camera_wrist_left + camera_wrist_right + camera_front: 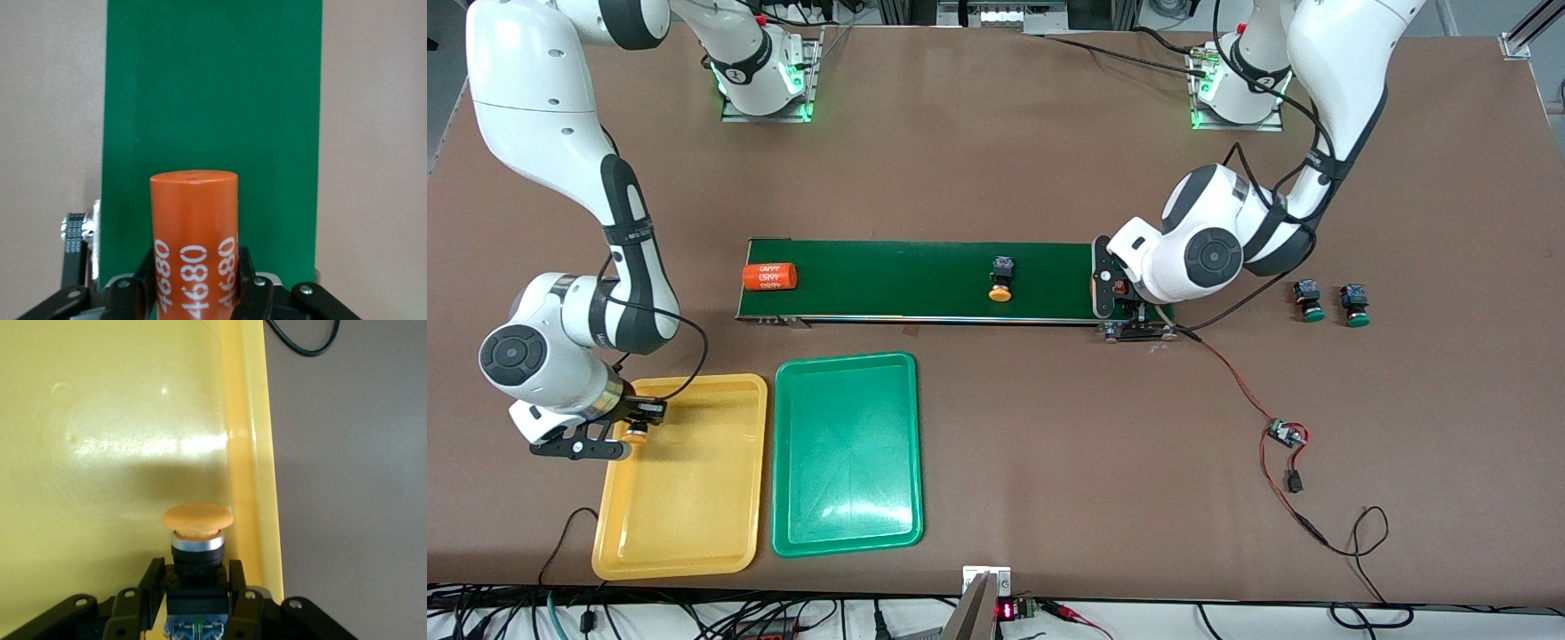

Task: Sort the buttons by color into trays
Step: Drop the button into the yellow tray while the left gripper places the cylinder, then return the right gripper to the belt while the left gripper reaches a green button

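Note:
Low over the yellow tray (694, 507), at its edge toward the right arm's end, my right gripper (630, 437) (198, 573) is opening around the black body of a yellow-capped button (637, 433) (197, 520). The green tray (845, 462) lies beside the yellow one. A second yellow-capped button (1001, 277) lies on the green conveyor belt (907, 276). Two green-capped buttons (1309, 300) (1356, 305) sit on the table toward the left arm's end. My left gripper (1129, 311) (195, 267) is shut on an orange cylinder printed "4680" (193, 220) over the belt's end.
Another orange "4680" cylinder (770, 276) lies at the belt's end toward the right arm. A red-and-black wire with a small circuit board (1285, 434) trails from the conveyor's motor across the table, nearer the front camera than the green-capped buttons.

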You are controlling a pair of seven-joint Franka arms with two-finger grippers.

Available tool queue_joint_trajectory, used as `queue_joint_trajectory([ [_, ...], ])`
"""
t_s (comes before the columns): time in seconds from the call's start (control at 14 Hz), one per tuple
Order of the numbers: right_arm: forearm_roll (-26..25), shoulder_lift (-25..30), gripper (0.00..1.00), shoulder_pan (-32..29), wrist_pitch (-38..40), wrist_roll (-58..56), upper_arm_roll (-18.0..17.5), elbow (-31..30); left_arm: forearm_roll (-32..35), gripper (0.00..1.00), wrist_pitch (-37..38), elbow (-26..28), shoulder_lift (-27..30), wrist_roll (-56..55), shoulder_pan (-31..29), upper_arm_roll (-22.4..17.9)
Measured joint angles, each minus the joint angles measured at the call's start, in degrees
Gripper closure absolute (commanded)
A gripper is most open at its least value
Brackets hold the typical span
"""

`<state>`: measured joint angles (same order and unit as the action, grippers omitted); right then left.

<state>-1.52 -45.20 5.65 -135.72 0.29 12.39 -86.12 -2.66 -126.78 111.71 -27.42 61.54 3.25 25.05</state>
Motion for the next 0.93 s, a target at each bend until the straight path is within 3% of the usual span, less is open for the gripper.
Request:
queue_joint_trajectory([
  [0.07,0.03,-0.22,0.26,-0.01,-0.07,0.00,-0.02,0.01,0.06,0.14,-1.00,0.71,0.01,0.01,0.03,0.11],
  [0.14,0.10,-0.34,0.21,-0.02,-0.14,0.00,-0.07,0.01,0.06,0.00,-1.45,0.86,0.01,0.02,0.03,0.29],
  [0.57,0.53,0.79,0.11,0.55,1.62,0.00,-1.20,0.94,0.10,0.00,0.37,0.42,1.78,-1.91,-0.11,0.55],
  [0.78,1.54,4.65,0.11,2.12,10.22,0.48,-2.00,1.14,0.10,0.00,8.01,-1.87,5.83,-7.77,-0.73,-0.17],
  [0.93,1.95,8.11,0.08,3.90,16.03,2.57,-2.33,0.72,0.10,0.00,11.82,-3.20,9.31,-12.70,-1.07,-3.10],
])
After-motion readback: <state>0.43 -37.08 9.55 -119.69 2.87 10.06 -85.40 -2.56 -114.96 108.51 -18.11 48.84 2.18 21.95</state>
